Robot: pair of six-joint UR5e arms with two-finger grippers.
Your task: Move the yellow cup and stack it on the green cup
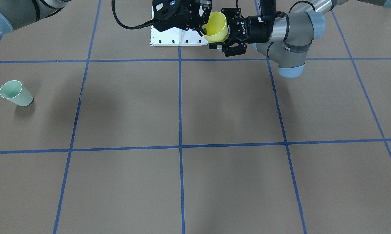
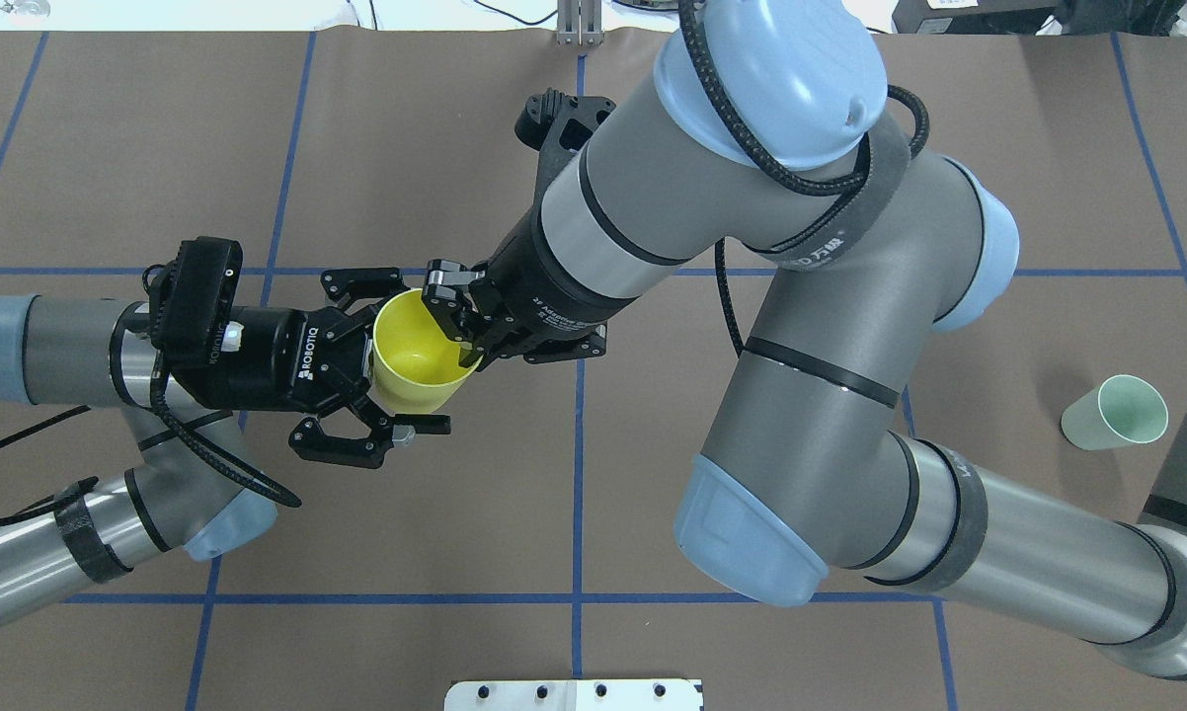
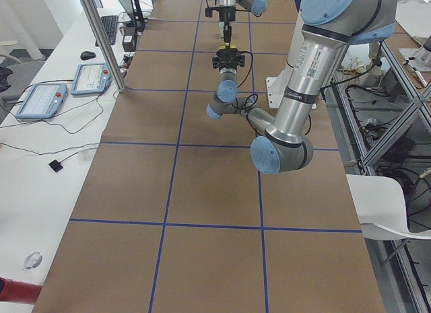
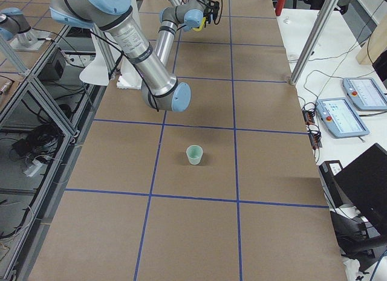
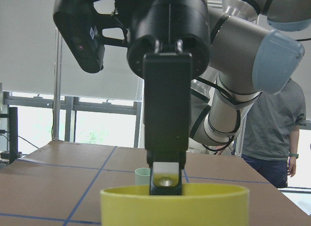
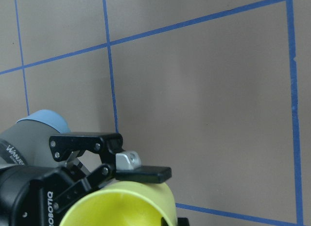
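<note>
The yellow cup (image 1: 215,30) is held in the air between both grippers, above the table near the robot's base; it also shows in the overhead view (image 2: 411,363). My right gripper (image 2: 458,318) is shut on its rim, one finger inside the cup and one outside. My left gripper (image 2: 414,355) is open, its fingers spread on either side of the cup's body. The green cup (image 2: 1115,413) stands upright on the table far out on my right side, alone; it also shows in the front view (image 1: 16,93) and the right side view (image 4: 194,155).
A white mounting plate (image 1: 176,38) lies at the robot's base. Blue tape lines divide the brown table into squares. My right arm's elbow (image 2: 830,326) reaches across the table's middle. A person (image 5: 272,133) stands beyond the table's far end.
</note>
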